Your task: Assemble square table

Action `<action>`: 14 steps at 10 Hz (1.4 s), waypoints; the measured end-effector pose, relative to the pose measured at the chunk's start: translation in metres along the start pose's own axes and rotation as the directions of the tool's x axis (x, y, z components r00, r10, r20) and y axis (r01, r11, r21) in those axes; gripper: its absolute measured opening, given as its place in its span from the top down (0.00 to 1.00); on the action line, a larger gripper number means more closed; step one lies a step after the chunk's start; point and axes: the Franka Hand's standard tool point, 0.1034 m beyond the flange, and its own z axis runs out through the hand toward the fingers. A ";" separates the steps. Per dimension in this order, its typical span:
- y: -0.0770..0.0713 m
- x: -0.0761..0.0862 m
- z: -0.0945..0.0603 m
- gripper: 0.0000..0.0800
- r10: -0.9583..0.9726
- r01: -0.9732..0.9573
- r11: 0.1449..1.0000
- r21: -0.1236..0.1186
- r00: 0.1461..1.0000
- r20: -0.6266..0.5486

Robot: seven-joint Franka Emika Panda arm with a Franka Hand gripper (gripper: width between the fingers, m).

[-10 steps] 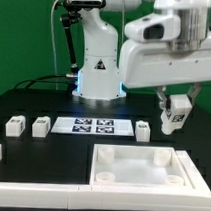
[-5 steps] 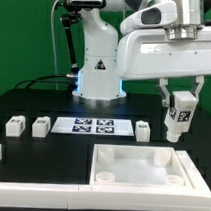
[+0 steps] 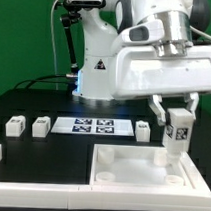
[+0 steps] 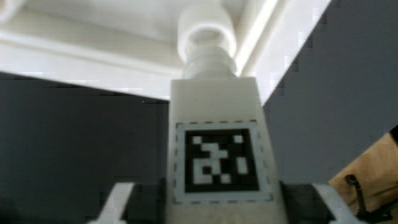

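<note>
White slab [image 3: 140, 167] lies flat, sockets up. 3 tagged legs [image 3: 38, 126] lie apart from it. 1 leg [image 3: 176, 134] is upright above a corner socket [image 4: 210, 42].

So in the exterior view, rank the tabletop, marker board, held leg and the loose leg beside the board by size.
1. tabletop
2. marker board
3. held leg, though probably nearer the camera, so unsure
4. loose leg
</note>
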 end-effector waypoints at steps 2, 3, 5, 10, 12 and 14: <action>-0.004 -0.006 0.011 0.64 0.002 -0.002 1.000 0.008 1.000 0.015; -0.006 -0.009 0.015 0.64 0.006 -0.007 1.000 0.011 1.000 0.022; -0.003 -0.013 0.016 0.64 -0.010 0.010 1.000 0.011 0.999 0.033; -0.002 -0.016 0.021 0.64 -0.012 0.012 1.000 0.010 0.999 0.036; -0.005 -0.016 0.026 0.64 -0.015 0.015 1.000 0.014 0.999 0.035; -0.007 -0.018 0.027 0.64 -0.017 0.016 1.000 0.016 0.999 0.037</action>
